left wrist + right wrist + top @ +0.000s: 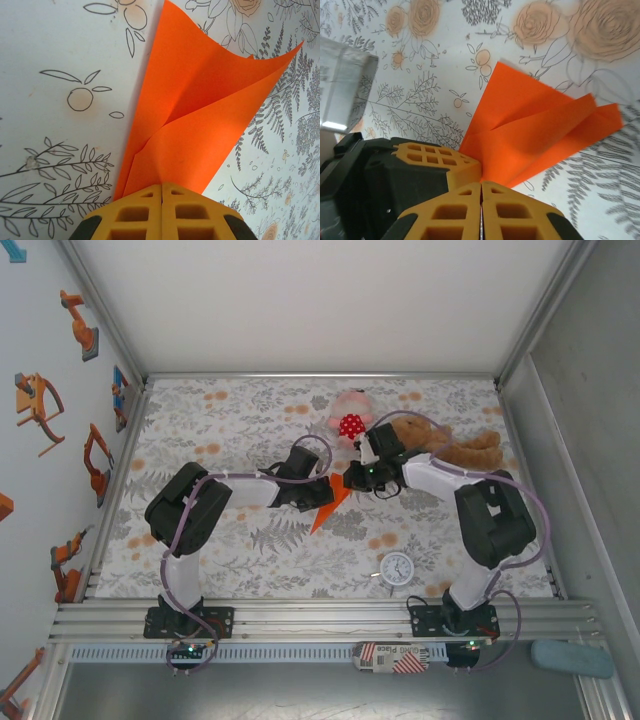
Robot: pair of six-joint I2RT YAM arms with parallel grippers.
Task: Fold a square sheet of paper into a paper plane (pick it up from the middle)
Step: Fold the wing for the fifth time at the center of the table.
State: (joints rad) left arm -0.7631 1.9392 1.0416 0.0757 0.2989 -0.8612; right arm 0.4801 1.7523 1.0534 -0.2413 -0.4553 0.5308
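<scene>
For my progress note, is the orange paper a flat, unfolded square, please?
No, the orange paper is folded into a layered wedge with raised flaps.

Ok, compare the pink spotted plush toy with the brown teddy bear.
The pink spotted plush toy is pale and compact; the brown teddy bear is darker and stretched sideways. The plush toy lies left of the bear, which the right arm partly hides. Both are soft toys.

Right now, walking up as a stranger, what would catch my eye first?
The bright folded orange paper sits mid-table, pinched at one end by the left gripper, with the right gripper still closing there. Behind them, toward the far edge of the flowered table, lie a pink spotted plush and a brown teddy bear.
</scene>
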